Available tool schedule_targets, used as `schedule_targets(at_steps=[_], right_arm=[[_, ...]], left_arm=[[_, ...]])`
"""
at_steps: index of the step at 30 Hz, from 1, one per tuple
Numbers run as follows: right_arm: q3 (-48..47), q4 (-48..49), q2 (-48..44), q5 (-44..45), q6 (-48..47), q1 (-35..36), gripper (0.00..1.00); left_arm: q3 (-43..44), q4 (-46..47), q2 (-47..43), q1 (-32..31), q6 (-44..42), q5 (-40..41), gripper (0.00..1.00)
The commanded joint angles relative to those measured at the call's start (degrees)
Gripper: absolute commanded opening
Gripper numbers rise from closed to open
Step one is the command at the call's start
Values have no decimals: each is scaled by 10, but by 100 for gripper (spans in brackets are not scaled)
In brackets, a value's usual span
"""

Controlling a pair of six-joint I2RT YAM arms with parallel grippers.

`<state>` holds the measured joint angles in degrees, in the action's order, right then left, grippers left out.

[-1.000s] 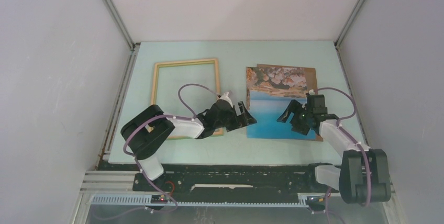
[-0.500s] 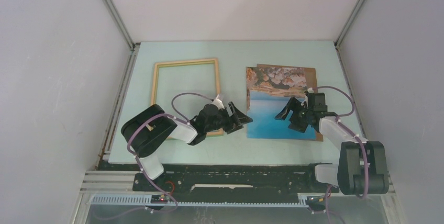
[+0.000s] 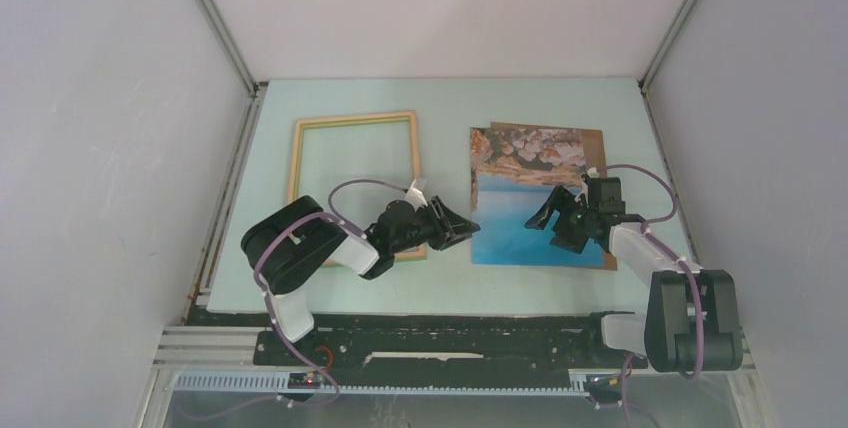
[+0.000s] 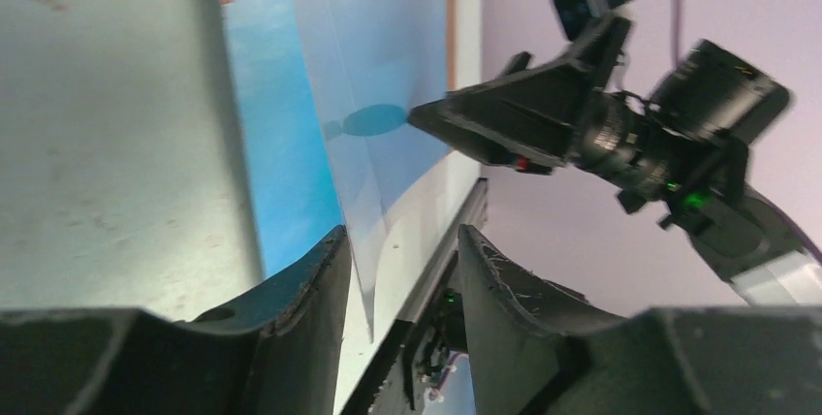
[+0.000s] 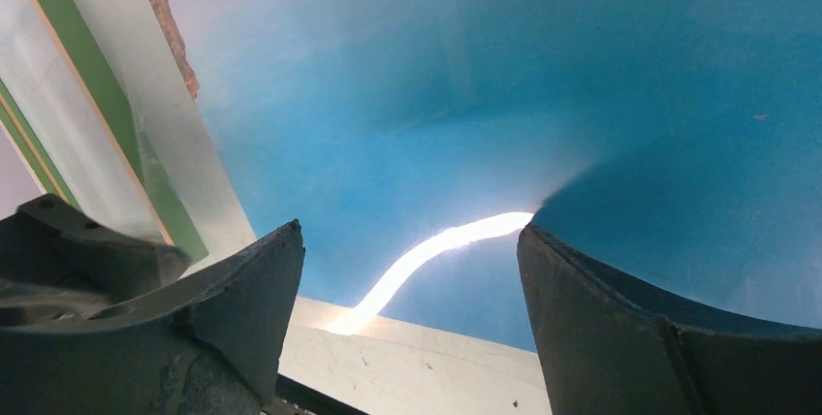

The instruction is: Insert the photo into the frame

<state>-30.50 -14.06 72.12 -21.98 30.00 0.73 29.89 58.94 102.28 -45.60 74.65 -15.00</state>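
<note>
Overhead looks down — both wrist cameras skim the photo (image 3: 520, 233)

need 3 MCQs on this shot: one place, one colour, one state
1. Where is the frame relative to the photo? A on top; B to its left; C to its right.
2. Colour of the board under the photo? A green; B white; C brown.
3. Right hand? A open; B shut on the photo; C shut on the frame.
B: it lies apart, leftward in the top view. C: brown edges show past the photo. A: its jaws stand wide apart.
</note>
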Motion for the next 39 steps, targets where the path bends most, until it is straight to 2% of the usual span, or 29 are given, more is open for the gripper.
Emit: schedule_targets(at_steps=[1, 5, 8, 12, 16, 23, 27, 32, 37, 39], right_arm=[[-1, -17, 2, 17, -7, 1, 89], [0, -16, -2, 18, -6, 1, 89], [1, -17, -4, 19, -7, 3, 89], [3, -16, -9, 21, -7, 4, 89], [4, -16, -11, 21, -7, 7, 89], [6, -15, -25, 23, -14, 21, 89], [7, -5, -47, 17, -26, 56, 88], [3, -31, -93, 33, -21, 77, 89], [-18, -63, -151, 42, -21, 96, 90], [-32, -76, -155, 57, -23, 102, 91]], left_arm=[[43, -55, 8, 1, -26, 21, 46], [70, -122, -2, 2, -63, 38, 44], [89, -153, -2, 1, -81, 42, 38], [107, -156, 11, 2, -83, 32, 30], [122, -166, 20, 8, -87, 27, 28], [133, -228, -2, 24, -132, 30, 3], [129, -323, -72, 31, -213, 70, 0], [123, -443, -152, 59, -280, 74, 0], [68, -556, -290, 116, -315, 110, 0], [56, -642, -348, 141, -334, 139, 0]])
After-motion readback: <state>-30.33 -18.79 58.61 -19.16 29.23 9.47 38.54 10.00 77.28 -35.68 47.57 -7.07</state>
